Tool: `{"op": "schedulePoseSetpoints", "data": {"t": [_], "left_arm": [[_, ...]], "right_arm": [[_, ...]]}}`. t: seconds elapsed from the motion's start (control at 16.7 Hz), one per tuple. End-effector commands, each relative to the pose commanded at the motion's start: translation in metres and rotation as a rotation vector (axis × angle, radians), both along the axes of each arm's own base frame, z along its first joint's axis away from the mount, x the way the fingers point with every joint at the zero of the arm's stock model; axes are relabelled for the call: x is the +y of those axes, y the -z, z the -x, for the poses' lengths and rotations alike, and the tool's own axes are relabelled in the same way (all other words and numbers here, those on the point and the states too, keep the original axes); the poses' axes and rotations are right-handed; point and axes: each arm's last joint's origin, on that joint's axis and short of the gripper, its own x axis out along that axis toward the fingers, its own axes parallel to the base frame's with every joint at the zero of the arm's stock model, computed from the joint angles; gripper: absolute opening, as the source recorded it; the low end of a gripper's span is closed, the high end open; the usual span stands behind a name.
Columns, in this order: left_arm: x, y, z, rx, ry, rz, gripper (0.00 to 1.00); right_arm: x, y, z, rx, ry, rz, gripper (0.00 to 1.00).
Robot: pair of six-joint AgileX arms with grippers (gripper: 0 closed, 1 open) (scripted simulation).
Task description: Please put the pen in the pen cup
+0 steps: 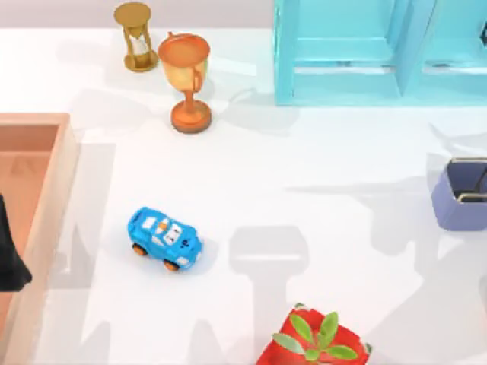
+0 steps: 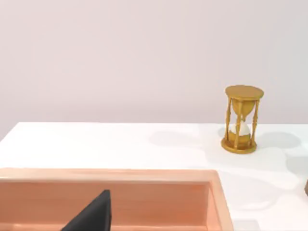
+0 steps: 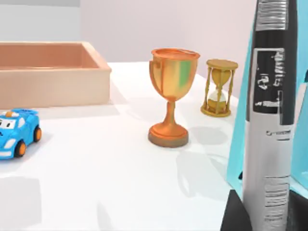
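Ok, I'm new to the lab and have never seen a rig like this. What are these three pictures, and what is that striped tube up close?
It is a simulated table with two AgileX robot arms. One picture looks down from above. The other two come from cameras on the arms' wrists. On the table are an hourglass, a gold-orange trophy, a blue toy car, a potted plant, a peach tray at the left, a cyan shelf at the back and the blue pen cup at the right edge. The tube is the pen, seen very close from the right wrist. It is upright and gripped by the right tool, whose dark fingers flank it. The left arm is parked over the tray.
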Motion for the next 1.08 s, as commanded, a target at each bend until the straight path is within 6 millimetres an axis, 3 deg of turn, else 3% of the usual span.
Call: {"op": "schedulePoseSetpoints", "data": {"t": [0.06, 0.66, 0.96, 1.08], "left_arm": [[0.0, 0.0, 0.0, 0.0, 0.0, 0.0, 1.0], [0.0, 0.0, 0.0, 0.0, 0.0, 0.0, 1.0], [0.0, 0.0, 0.0, 0.0, 0.0, 0.0, 1.0], [0.0, 0.0, 0.0, 0.0, 0.0, 0.0, 1.0]], "right_arm": [[0.0, 0.032, -0.018, -0.008, 0.123, 0.201, 0.0], [0.004, 0.003, -0.002, -0.001, 0.007, 0.014, 0.0], [0.005, 0.001, -0.001, 0.0, 0.0, 0.0, 0.0], [0.005, 0.001, -0.001, 0.0, 0.0, 0.0, 0.15]]}}
